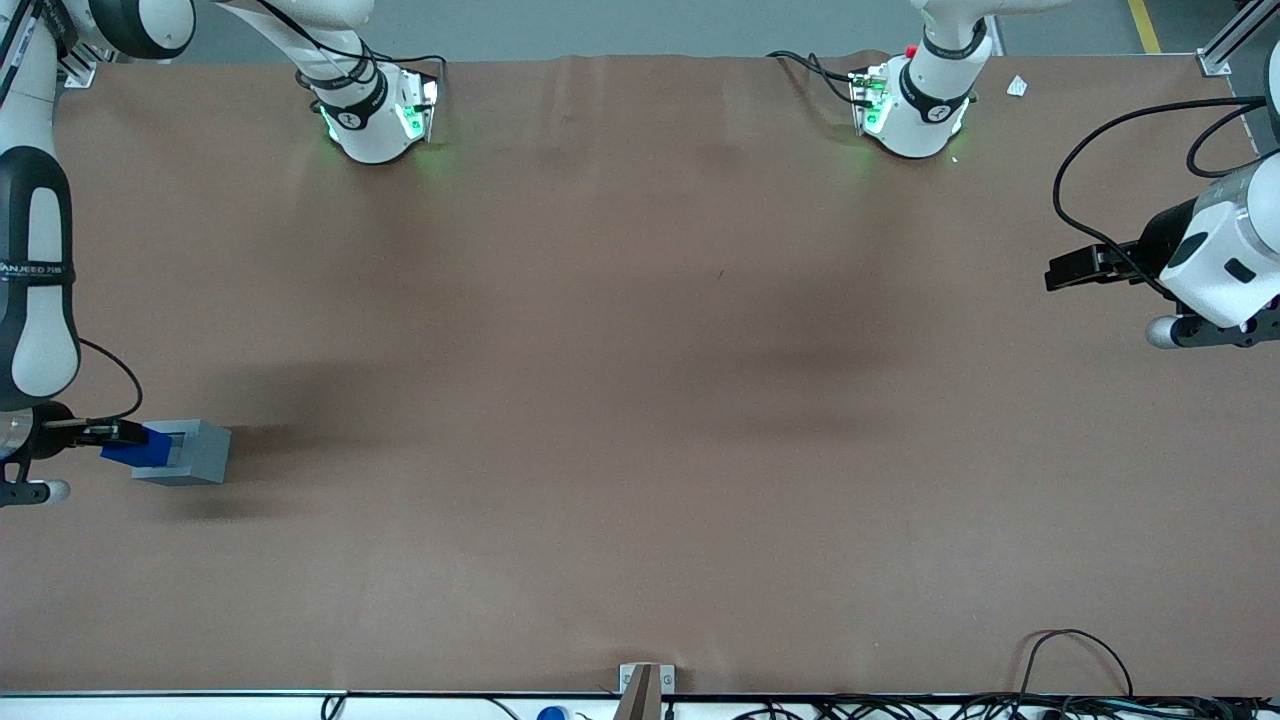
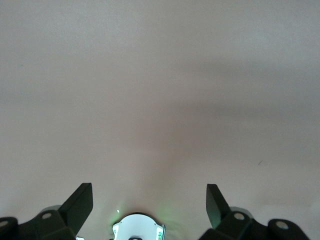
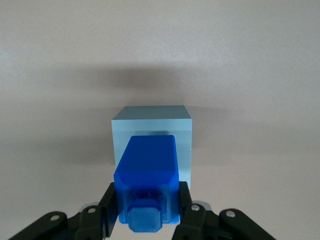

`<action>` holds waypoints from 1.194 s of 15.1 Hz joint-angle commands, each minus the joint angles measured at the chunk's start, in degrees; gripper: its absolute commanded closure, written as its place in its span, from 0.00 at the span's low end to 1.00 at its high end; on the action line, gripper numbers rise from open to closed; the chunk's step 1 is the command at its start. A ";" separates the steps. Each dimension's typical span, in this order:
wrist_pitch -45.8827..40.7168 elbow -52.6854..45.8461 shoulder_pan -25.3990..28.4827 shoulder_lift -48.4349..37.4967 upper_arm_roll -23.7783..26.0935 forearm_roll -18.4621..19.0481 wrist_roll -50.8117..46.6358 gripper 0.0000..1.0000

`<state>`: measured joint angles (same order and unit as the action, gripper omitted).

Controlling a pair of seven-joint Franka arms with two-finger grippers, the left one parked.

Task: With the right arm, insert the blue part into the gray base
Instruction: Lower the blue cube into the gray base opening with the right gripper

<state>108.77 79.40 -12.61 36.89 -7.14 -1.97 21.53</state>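
The brown table (image 1: 640, 400) spreads wide, and the work sits far toward the working arm's end of it. The right arm (image 1: 35, 270) comes down there, white with black panels and a lettered band. Just past its fingertips stands the gray base (image 1: 190, 455), resting on the table. The gripper (image 1: 118, 434) hangs right above the base, its fingers (image 3: 192, 212) closed in on the blue part (image 3: 146, 175), one pad against each flank. The blue part reaches out from between the fingers over the top of the gray base (image 3: 151, 137), its narrower stub toward the wrist camera. Its leading end seems to meet the socket area, though whether it has entered or only lies above it cannot be told, since the part itself covers that spot.
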 commanded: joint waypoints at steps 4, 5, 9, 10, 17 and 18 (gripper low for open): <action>-0.75 -1.00 -1.27 1.43 0.81 0.74 1.85 1.00; -0.84 -1.00 -1.27 1.43 0.81 0.74 2.19 1.00; -0.93 -1.00 -1.36 1.87 0.81 0.66 2.29 1.00; -1.01 -1.00 -1.36 1.87 0.81 0.66 2.20 1.00; -1.10 -0.65 -1.27 1.96 0.81 0.66 2.02 1.00; -1.19 -0.65 -1.27 1.96 0.81 0.66 1.94 1.00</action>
<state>108.33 79.40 -12.91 38.41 -7.18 -1.94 23.13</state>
